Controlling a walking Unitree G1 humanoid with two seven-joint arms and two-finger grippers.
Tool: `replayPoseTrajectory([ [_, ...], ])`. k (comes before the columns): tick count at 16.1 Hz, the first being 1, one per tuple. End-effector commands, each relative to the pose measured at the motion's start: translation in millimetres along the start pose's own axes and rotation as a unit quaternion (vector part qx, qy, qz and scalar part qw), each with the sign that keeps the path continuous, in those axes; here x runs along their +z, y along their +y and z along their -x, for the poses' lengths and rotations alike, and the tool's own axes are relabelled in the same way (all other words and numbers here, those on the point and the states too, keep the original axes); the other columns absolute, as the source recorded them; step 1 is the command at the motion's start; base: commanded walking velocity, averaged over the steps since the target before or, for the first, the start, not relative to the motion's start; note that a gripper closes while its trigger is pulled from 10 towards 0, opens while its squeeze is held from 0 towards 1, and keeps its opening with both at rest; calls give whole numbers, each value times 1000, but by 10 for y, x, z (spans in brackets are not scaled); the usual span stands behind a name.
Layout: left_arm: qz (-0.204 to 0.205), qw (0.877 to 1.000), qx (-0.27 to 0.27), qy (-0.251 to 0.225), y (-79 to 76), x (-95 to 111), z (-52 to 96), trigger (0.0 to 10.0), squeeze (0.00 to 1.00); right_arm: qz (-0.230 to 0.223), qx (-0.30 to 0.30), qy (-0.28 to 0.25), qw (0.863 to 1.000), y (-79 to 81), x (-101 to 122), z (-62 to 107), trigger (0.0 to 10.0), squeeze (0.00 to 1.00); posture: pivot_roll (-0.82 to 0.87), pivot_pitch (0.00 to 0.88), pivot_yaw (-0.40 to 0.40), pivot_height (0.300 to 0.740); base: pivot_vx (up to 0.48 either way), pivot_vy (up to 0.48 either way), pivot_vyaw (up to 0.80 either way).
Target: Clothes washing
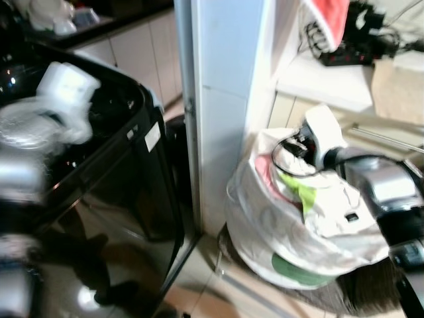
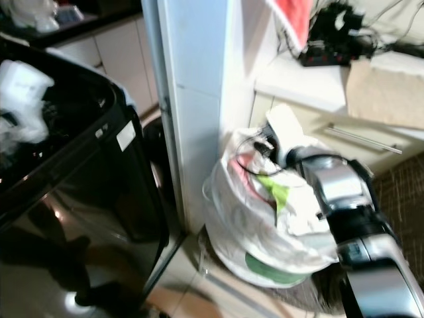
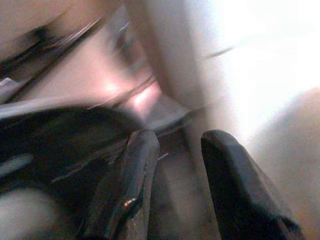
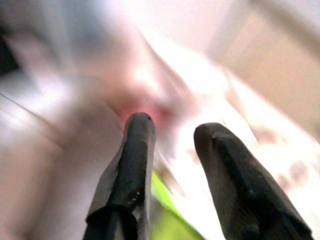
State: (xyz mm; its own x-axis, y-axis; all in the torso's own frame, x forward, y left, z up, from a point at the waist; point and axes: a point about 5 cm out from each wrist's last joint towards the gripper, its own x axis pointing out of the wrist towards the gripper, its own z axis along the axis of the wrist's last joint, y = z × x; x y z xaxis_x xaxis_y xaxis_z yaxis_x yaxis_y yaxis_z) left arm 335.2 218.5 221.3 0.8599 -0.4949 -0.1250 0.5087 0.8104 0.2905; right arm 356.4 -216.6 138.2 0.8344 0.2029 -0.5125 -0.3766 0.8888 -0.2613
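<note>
Right gripper hovers, jaws spread, over the laundry heaped in the bag; soft, light cloth, best pinched at a raised fold. Left gripper spread too.

Right arm extended forward and down, right gripper with fingers parted, nothing between them. Left gripper fingers also apart. Left arm looks raised, too blurred to confirm.
</note>
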Motion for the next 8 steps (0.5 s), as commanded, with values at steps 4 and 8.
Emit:
replayPoseTrajectory([
  [4,35,977,-211,-21,-919,-25,36,10000,0,52,-15,107,993,-119,-393,-27,10000,1000,-3,36,48,740,0,0,0],
  [8,64,953,-293,-37,-1414,-58,107,10000,0,36,-1,146,989,-92,-733,-48,10000,1000,-4,41,56,740,0,0,0],
])
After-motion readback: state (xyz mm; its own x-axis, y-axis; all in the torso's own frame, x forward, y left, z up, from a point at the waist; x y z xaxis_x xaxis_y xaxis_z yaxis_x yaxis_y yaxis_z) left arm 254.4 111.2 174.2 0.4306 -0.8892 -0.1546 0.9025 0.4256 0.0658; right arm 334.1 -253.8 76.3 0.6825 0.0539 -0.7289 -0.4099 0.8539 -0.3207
